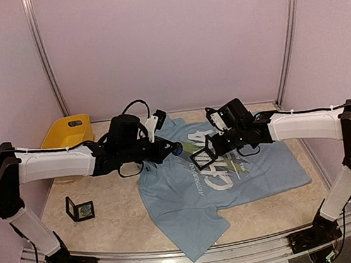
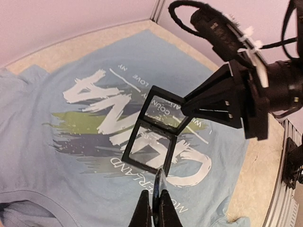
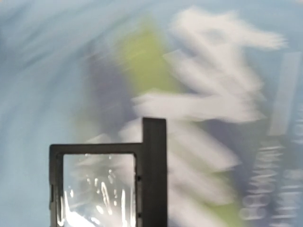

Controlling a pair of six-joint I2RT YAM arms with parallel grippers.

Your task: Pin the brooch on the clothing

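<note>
The light blue T-shirt (image 1: 232,182) with white "CHINA" lettering lies flat on the table; it also shows in the left wrist view (image 2: 71,71) and, blurred, in the right wrist view (image 3: 57,71). My left gripper (image 1: 172,149) is shut on the brooch (image 2: 159,187), a thin dark disc seen edge-on, and holds it above the shirt's chest print. My right gripper (image 1: 214,145) is shut on an open black-framed clear case (image 2: 154,130) just right of the brooch, above the lettering. The case frame (image 3: 154,175) fills the lower right wrist view; that gripper's fingers are hidden there.
A second small black-framed case (image 1: 81,209) stands on the table at the front left with something green in it. A yellow bin (image 1: 67,131) sits at the back left. Pale walls enclose the back and sides.
</note>
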